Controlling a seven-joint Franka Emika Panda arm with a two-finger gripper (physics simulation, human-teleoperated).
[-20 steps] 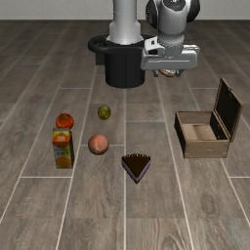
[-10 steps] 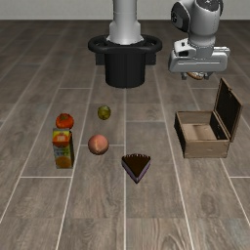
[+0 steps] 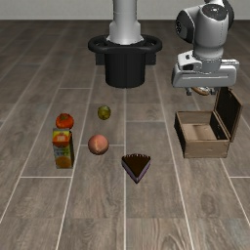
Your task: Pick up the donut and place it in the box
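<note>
1. Gripper [image 3: 203, 88] hangs just above the back edge of the box [image 3: 205, 149], fingers closed on the donut [image 3: 198, 90], a brown bit showing beneath it
2. Step looks like carry-to-box: centre over the open compartment, keep off the raised lid [image 3: 230, 107], lower before release so the donut doesn't bounce out
3. Since half a second ago the gripper has moved forward and down, closer to the box; box hasn't shifted

Gripper [image 3: 201, 89] gripping donut [image 3: 198, 91] above open wooden box [image 3: 205, 150], cake slice [image 3: 136, 167], peach [image 3: 98, 145] on plank floor [image 3: 176, 210]
</note>
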